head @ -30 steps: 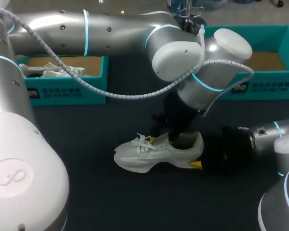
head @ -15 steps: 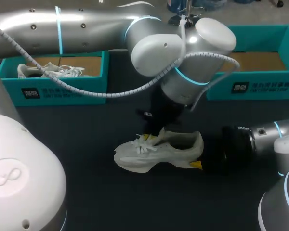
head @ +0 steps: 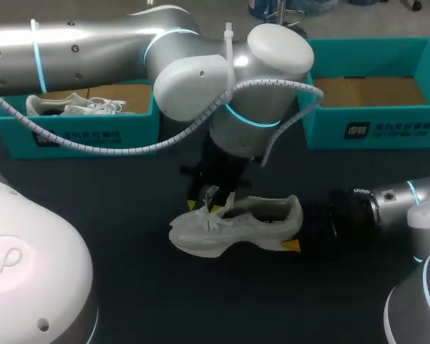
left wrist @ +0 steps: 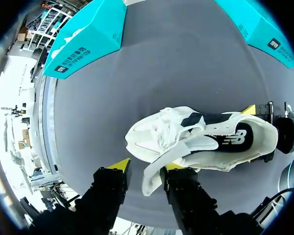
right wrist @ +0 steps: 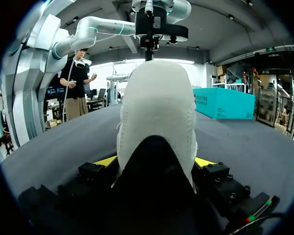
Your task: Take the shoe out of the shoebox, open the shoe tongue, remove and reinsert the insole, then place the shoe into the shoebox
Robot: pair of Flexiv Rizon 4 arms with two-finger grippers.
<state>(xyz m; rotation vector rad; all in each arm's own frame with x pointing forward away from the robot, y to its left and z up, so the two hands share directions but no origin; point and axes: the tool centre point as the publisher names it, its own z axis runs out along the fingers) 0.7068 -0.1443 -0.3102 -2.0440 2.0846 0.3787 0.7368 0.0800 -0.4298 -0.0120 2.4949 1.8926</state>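
Now, shoe [head: 236, 226]: on its sole on the table [head: 129, 287], out of the shoebox [head: 387, 129].
Tongue [left wrist: 183, 149]: lifted forward, so I think I'm on the tongue-opening step.
Left claw [left wrist: 146, 165]: points down over the laces, part open. The tongue's end seems to touch just one finger.
Right claw [right wrist: 156, 161]: low and level, squeezing the heel.
Next: reach in for the insole.

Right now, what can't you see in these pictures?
- Head view: the lifted tongue and laces hide parts of the left gripper's fingers.
- Head view: the shoe hides one finger of the right gripper.
- Right wrist view: the heel blocks the shoe's toe and inside.
- Head view: the back of the left box is behind the left arm.
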